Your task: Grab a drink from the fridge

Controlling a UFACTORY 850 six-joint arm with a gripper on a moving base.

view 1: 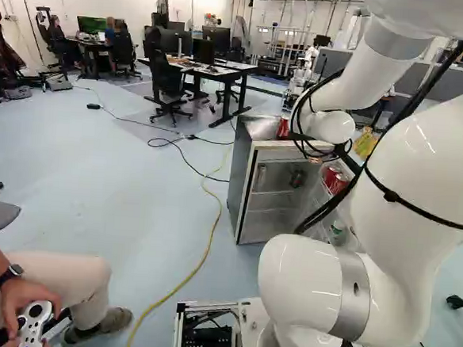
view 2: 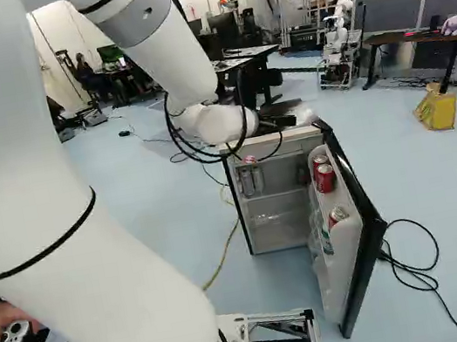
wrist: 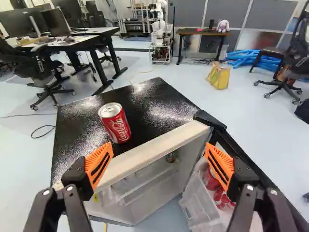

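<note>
In the right base view my gripper is a dark shape over the fridge's top, its fingers hard to make out. The wrist view shows the gripper open and empty, orange pads wide apart, above the fridge's front edge. A red can stands upright on the black fridge top, ahead of the finger pair and nearer one finger; the left base view shows this can too. The fridge door stands open, with red cans in its racks. Inside the fridge, more cans stand on a shelf.
A yellow cable runs over the floor beside the fridge. A seated person holds a game controller at the lower left. Desks and chairs stand beyond. Another robot and a yellow bag are farther back.
</note>
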